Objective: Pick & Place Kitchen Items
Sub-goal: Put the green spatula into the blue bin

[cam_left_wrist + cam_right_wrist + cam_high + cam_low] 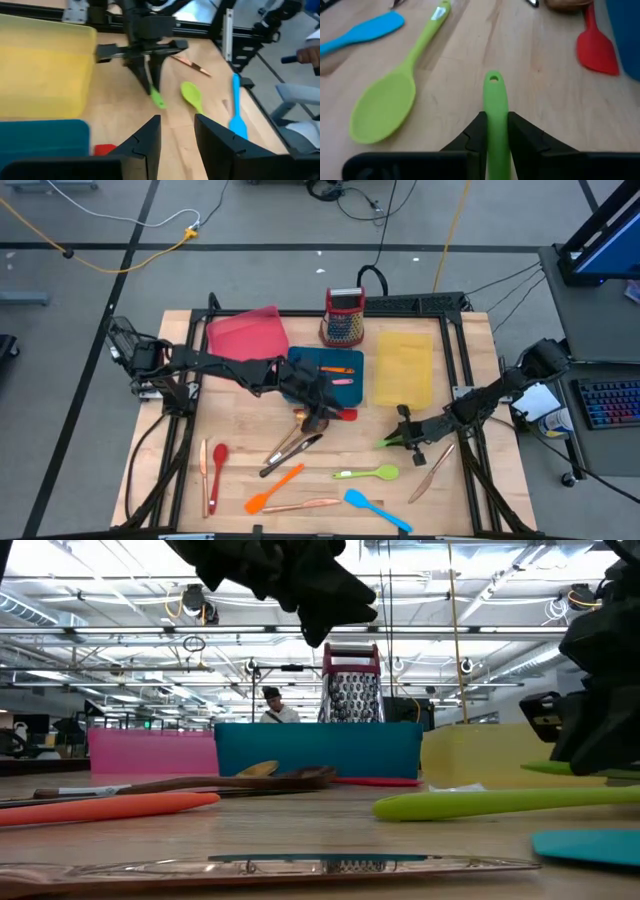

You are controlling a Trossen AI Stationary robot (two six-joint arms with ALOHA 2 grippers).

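My right gripper [398,440] is shut on a green utensil [495,107] near the yellow tray's near edge; it also shows in the left wrist view [155,95] and the low view [575,768]. My left gripper [177,135] is open and empty, hanging above the table by the blue tray's near edge [320,415], over a red spatula [345,415] and brown spoons [290,445]. A lime spoon [368,473], a blue spatula [375,508], an orange spatula [275,488], a red spoon [218,455] and copper cutlery [300,505] lie flat on the table. My right gripper pinches the green utensil's handle [495,125] between its two fingers, a little back from the free end with the hole [493,77]. The fingers come from the table's right, slanting down, and lie along the handle. The free end sticks out past the fingertips toward the table's left.
A pink tray [245,335], a blue tray [310,360] with an orange and a pink utensil in it, and a yellow tray [403,367] stand at the back. A red-handled grater [343,317] stands behind them. A copper knife [432,470] lies near right. A person [272,705] shows far behind.
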